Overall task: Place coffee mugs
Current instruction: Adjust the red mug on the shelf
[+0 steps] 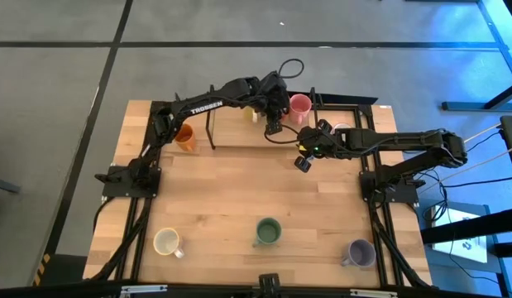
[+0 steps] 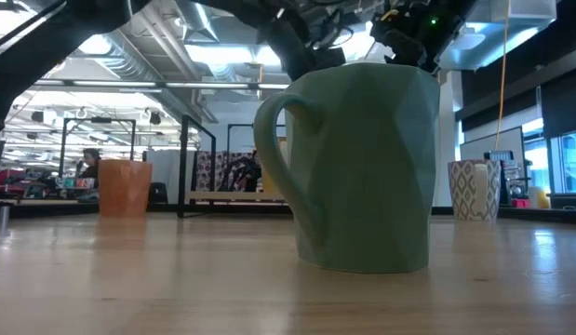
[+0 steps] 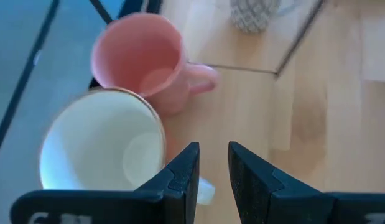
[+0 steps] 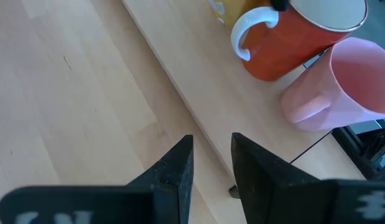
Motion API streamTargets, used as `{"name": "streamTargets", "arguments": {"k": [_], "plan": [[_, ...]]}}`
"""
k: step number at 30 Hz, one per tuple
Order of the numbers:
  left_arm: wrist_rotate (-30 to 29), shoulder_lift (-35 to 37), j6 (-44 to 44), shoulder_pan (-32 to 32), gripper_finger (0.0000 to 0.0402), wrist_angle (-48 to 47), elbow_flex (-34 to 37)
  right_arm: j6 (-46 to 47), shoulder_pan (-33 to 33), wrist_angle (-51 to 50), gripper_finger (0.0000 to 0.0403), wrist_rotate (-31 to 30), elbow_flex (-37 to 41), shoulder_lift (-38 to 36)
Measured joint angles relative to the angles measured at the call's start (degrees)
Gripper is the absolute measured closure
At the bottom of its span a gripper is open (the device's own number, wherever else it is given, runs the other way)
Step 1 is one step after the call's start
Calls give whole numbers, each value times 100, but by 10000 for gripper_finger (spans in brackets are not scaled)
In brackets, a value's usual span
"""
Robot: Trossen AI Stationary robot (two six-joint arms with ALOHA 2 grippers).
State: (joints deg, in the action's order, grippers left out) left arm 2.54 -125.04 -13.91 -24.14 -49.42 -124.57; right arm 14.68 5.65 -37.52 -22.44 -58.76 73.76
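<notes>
My left gripper (image 1: 275, 124) hovers at the table's far middle, fingers a narrow gap apart (image 3: 211, 168) with nothing between them. It stands over the handle side of a red-orange mug with a white inside (image 3: 99, 152) (image 4: 301, 34). The pink mug (image 1: 299, 105) (image 3: 145, 59) stands upright right beside it. My right gripper (image 1: 303, 157) (image 4: 211, 168) hangs open over bare wood just nearer than those mugs. Orange (image 1: 185, 136), patterned white (image 1: 342, 131), cream (image 1: 167, 242), green (image 1: 268, 232) and lavender (image 1: 360, 252) mugs stand upright on their bases.
A thin black rod frame (image 1: 211, 128) stands on the far strip of the table, by the orange mug. The green mug (image 2: 362, 167) fills the low view, with the orange mug (image 2: 125, 186) and patterned mug (image 2: 474, 191) behind it. Bare wood lies across the table's middle (image 1: 239, 182).
</notes>
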Motion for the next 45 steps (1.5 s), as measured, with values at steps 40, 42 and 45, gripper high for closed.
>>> {"name": "streamTargets", "arguments": {"k": [40,42,45], "plan": [[-157,-294,181,-216,354,274,2,0,1,0,306,-2,0,0],[-157,-294,181,-216,354,352,2,0,0,1,306,-2,0,0],[-157,-294,179,-214,354,379,2,0,0,3,306,-2,0,0]]}}
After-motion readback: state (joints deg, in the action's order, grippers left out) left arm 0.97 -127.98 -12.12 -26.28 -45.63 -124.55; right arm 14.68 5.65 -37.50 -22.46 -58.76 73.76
